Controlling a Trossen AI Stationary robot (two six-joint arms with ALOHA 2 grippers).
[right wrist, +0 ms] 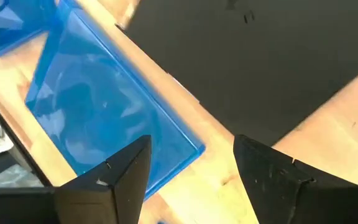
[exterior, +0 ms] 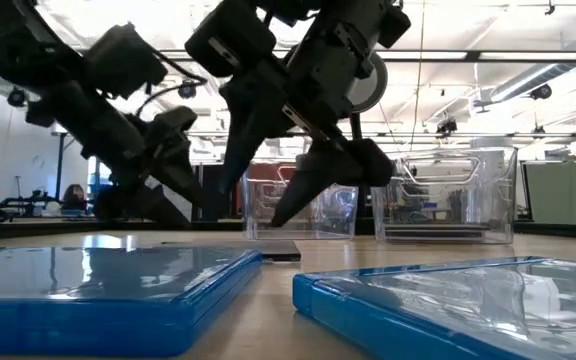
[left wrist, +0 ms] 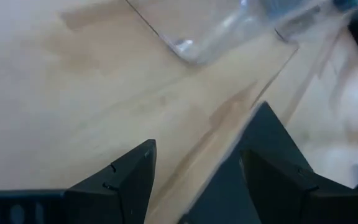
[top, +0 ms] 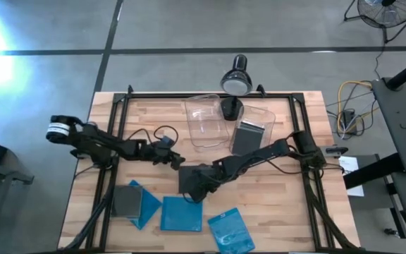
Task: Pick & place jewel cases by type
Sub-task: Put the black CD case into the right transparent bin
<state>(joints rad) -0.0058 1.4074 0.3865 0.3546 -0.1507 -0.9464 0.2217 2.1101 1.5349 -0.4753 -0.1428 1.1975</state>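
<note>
Cases of translucent blue plastic lie along the near edge of the wooden table (top: 273,204): one blue jewel case (top: 230,230) at the near right, a second blue case (top: 182,214) beside it toward the middle, and a third blue case (top: 145,204) tilted at the near left, partly under a dark grey case (top: 126,203). In the low view two of the blue cases fill the foreground, flat on the wood and apart from each other.

Just beyond the middle blue case, a black jewel case (top: 190,178) lies flat on the table. The right gripper (top: 201,185) hangs over it, its arm reaching in from the right side of the table. In the right wrist view its two dark fingers (right wrist: 114,180) stand spread with a clear gap between them, nothing held, the black case (right wrist: 253,68) and the blue case (right wrist: 104,124) below them.

The left gripper (top: 175,161) is just beside that black case, its arm stretched in from the left edge. Its fingers (left wrist: 129,177) are likewise apart and hold nothing, with bare wood between them.

Farther back, two clear plastic bins stand side by side: the left bin (top: 206,121) shows nothing inside, and the right bin (top: 252,127) holds a dark grey case (top: 248,137). Behind them, at the far edge, stands a black lamp (top: 236,79).
</note>
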